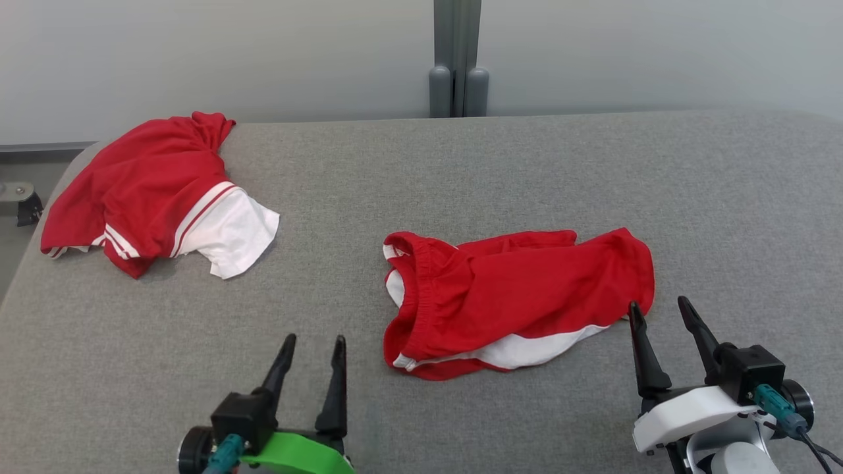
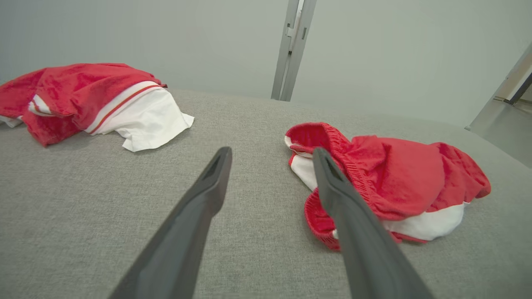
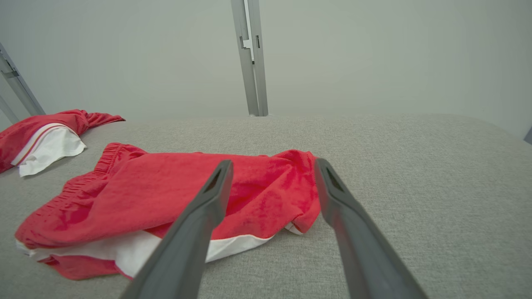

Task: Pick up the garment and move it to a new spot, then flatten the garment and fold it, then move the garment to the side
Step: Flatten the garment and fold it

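- The red shorts (image 1: 514, 303) lie crumpled a little right of the middle of the table, well apart from every edge. The elastic waistband is at their left end, and white lining shows along the near edge.
- A red and white shirt (image 1: 151, 197) lies bunched at the far left corner, with a white panel and stripes facing the middle. It is well apart from the shorts, with bare cloth between the two.
- Nothing lies on the shorts or between them and either gripper.
- The left gripper (image 1: 315, 338) is at the near edge, left of the shorts. Its fingers are spread, hold nothing and point away over bare cloth.
- The right gripper (image 1: 658, 303) is at the near right, and its fingers are also spread and hold nothing. Its left fingertip is just beside the near right corner of the shorts, but I cannot tell whether it touches the fabric.
- The table (image 1: 527, 171) is covered in grey woven cloth. It looks flat, and its far corners are rounded.
- Behind the far edge is a plain pale wall. A grey upright post (image 1: 457, 59) stands against it near the middle.
- Beyond the table's left edge, a small metal bracket (image 1: 23, 201) sits low against the wall.
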You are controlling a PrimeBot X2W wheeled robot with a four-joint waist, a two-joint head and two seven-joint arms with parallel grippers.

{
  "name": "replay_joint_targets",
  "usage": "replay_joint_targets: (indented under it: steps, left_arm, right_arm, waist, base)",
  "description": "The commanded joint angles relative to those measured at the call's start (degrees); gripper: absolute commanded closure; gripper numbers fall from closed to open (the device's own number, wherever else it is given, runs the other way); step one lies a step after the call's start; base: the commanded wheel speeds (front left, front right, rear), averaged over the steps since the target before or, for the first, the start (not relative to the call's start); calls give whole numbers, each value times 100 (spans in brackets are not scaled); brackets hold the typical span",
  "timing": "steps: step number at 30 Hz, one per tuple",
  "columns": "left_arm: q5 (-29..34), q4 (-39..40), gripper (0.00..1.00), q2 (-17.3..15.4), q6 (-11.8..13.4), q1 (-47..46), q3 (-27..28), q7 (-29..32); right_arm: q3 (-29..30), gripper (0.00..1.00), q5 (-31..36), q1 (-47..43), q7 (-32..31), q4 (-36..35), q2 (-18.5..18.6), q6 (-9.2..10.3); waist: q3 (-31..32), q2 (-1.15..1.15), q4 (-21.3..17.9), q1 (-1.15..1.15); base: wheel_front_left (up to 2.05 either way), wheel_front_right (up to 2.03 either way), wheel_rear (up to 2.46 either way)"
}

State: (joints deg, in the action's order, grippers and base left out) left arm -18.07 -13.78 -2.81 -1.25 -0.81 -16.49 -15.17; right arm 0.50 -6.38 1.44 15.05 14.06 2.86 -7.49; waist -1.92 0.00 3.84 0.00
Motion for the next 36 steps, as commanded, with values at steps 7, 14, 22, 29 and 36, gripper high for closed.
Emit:
replay_joint_targets:
  steps: [7,14,22,29,36]
  left_arm:
    - [183,-1065,0,-18,-457,-488,-889,42]
    - [143,-2019,0,-23,-530,-1044,-1111,140]
    - [-10,-2522,24,-31,-569,-1351,-1077,67]
    - [-65,-2680,100,-34,-577,-1453,-1093,12]
    - [-125,-2582,100,-54,-419,-1529,-835,-6]
  right_arm:
    - [0,0,13,138,18,-12,7,0]
    - [-20,0,24,195,18,6,7,-1]
    - [95,0,57,209,18,11,6,-1]
    - [121,0,52,150,18,91,6,-1]
    - [45,0,130,146,18,538,5,-1]
  waist:
    - [-155,0,-201,0]
    - [-262,0,-480,0]
    - [-330,0,-683,0]
    - [-323,0,-722,0]
    - [-350,0,-657,0]
  base:
    - [0,0,0]
    - [0,0,0]
    - [0,0,0]
    - [0,0,0]
    - [0,0,0]
